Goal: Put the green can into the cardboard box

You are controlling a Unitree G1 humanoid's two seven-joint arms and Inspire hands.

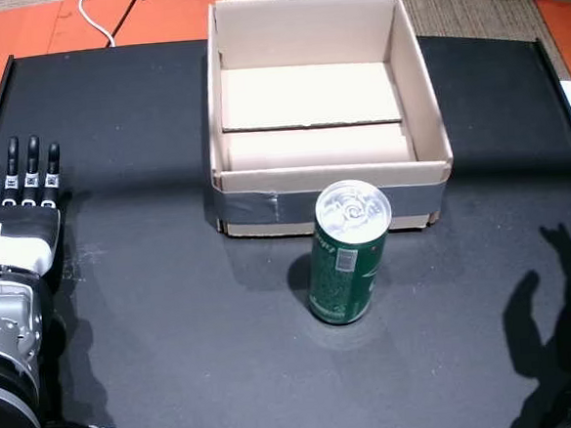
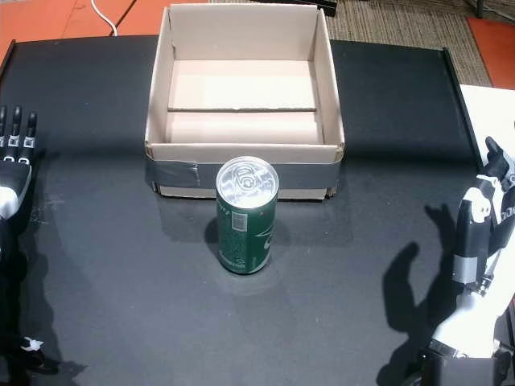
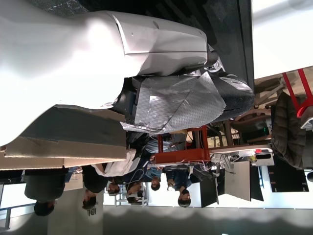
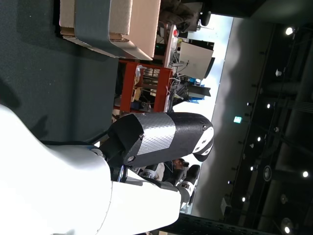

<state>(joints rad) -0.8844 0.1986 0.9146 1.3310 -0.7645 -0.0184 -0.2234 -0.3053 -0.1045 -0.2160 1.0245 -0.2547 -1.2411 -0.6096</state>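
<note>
The green can [image 1: 347, 259] [image 2: 247, 217] stands upright on the black table, just in front of the cardboard box [image 1: 266, 210] [image 2: 241, 173]. The box is open at the top, has grey tape on its front wall and holds nothing. My left hand [image 1: 19, 193] [image 2: 14, 153] lies at the table's left edge with fingers straight and apart, far from the can. My right hand [image 2: 483, 233] is raised at the right edge, open and empty, well to the right of the can. The right wrist view shows the box's taped wall [image 4: 122, 29] and my thumb [image 4: 161, 137].
The black table [image 1: 178, 359] has raised rims on its left and right sides. A white surface [image 2: 491, 112] lies beyond the right rim, and a white cable [image 1: 96, 22] lies on the orange floor behind. Several people [image 3: 146, 186] appear in the left wrist view's background.
</note>
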